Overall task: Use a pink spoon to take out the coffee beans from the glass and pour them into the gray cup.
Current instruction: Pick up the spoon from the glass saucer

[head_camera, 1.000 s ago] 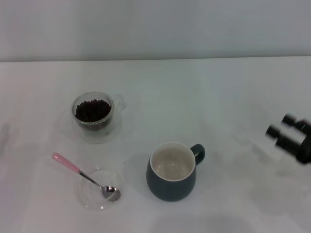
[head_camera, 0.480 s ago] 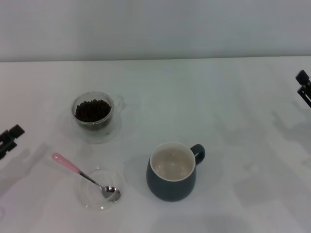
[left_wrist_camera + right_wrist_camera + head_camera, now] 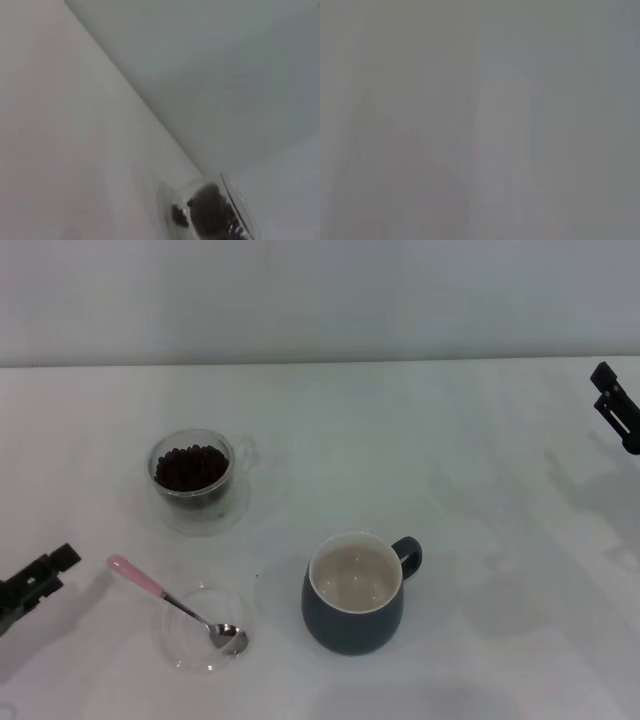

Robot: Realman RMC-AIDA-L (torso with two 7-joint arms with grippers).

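Two grippers sit at the table's outer edges, with the task's things between them. At the near left edge, the left gripper (image 3: pixel 40 578) reaches in low over the white table (image 3: pixel 480 440), holding nothing; only dark finger tips show and I cannot tell whether they are apart or together. Just right of it lies the pink spoon (image 3: pixel 178 606): its slim pale pink handle points far-left toward that gripper, and its shiny metal bowl rests inside a flat, shallow clear glass dish (image 3: pixel 180 640) near the front edge. Farther back, beyond the dish, stands the glass (image 3: pixel 192 475), small, clear and double-walled, with a clear side handle on its right. It holds the coffee beans (image 3: pixel 190 466), a heap of small, nearly black ovals; the left wrist view shows the same glass (image 3: pixel 210 212) and its beans (image 3: pixel 207 212) from the side. Right of the dish, near the table's middle, is the gray cup (image 3: pixel 352 595), rounded dark slate outside, cream-white and empty inside, its loop handle pointing right. Well apart, at the far right edge, the right gripper (image 3: pixel 615 410) hangs clear of everything; its finger state I cannot tell either.
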